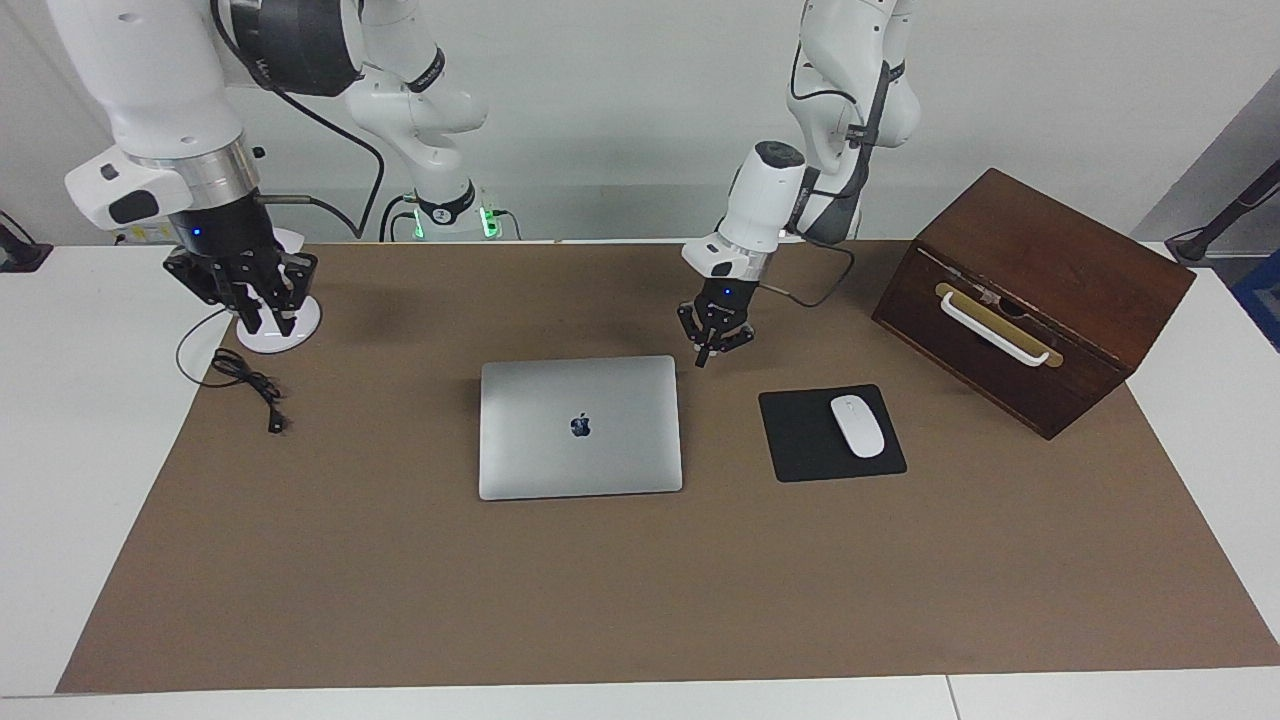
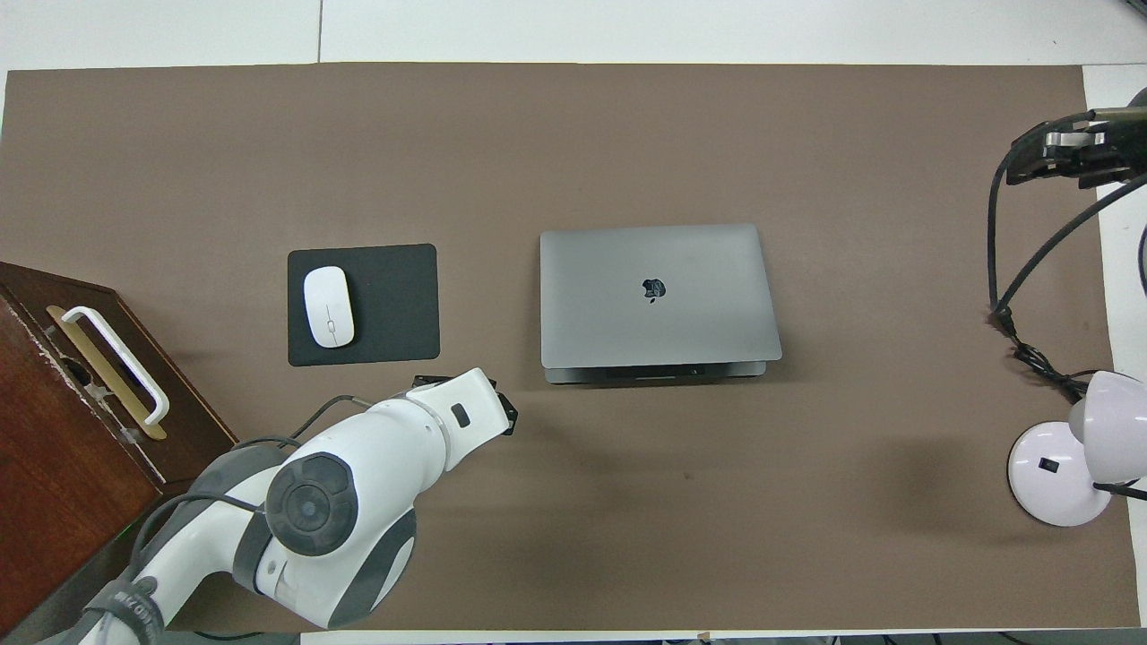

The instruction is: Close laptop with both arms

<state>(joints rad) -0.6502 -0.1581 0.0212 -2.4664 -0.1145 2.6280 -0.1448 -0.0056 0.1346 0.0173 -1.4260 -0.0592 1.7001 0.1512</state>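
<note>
The silver-grey laptop [image 1: 580, 425] lies shut and flat in the middle of the brown mat, its dark logo facing up [image 2: 654, 288]. My left gripper [image 1: 712, 352] hangs shut with nothing in it, just above the mat. It is beside the laptop's corner that is nearest the robots at the left arm's end, and it is clear of the lid. My right gripper [image 1: 258, 305] is raised at the right arm's end of the table, well away from the laptop. It holds nothing.
A black mouse pad [image 1: 800, 440] with a white mouse [image 1: 857, 425] lies beside the laptop toward the left arm's end. A brown wooden box [image 1: 1030, 290] with a white handle stands past it. A black cable [image 1: 245, 385] trails from the lamp.
</note>
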